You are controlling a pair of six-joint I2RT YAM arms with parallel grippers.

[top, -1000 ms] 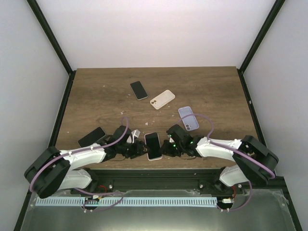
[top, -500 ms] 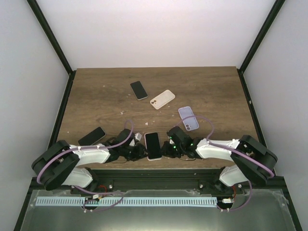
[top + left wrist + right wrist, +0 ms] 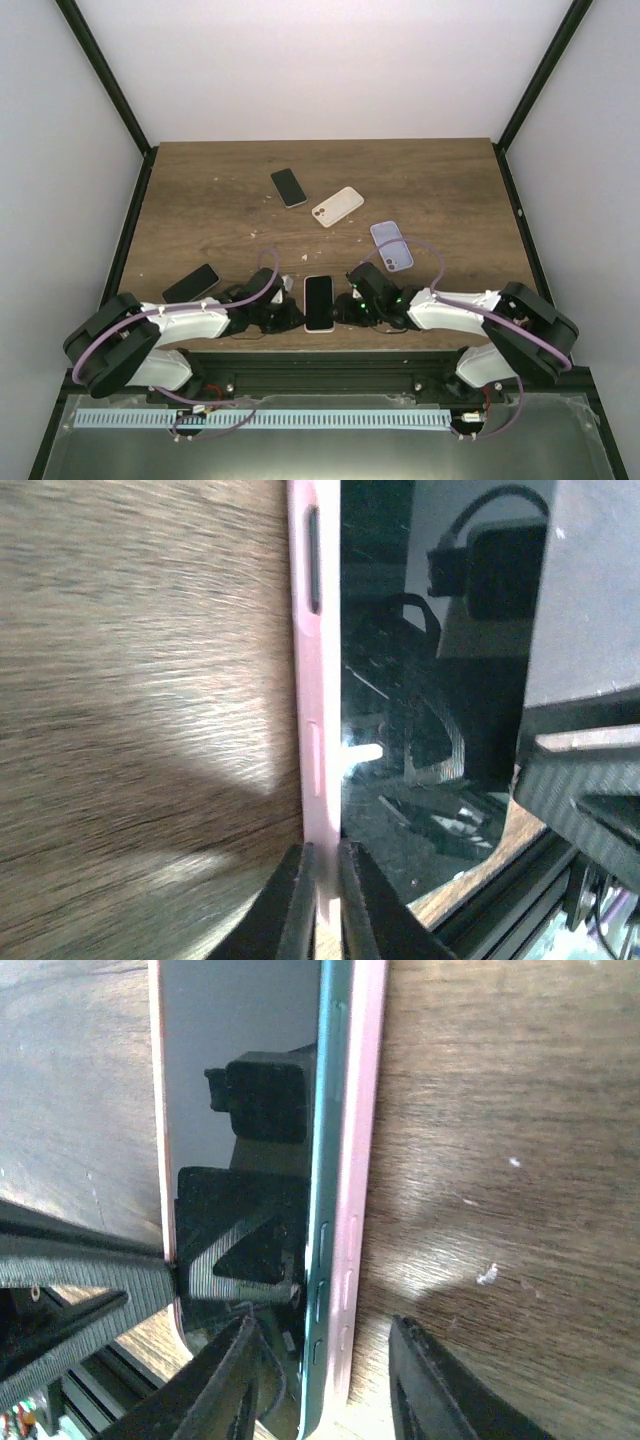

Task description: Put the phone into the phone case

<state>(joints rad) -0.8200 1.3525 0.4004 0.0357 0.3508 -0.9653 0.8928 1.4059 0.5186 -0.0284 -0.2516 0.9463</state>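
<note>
Seating step: left gripper (image 3: 324,870) clenched pink rubbery phone case (image 3: 311,680); released right gripper (image 3: 322,1360) straddled proud dark glass phone (image 3: 240,1040), likely needing pressing.

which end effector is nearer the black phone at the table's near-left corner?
Left. The left end effector sits right of the black phone, pinching the pink-cased phone; the right end effector is beyond that phone.
</note>
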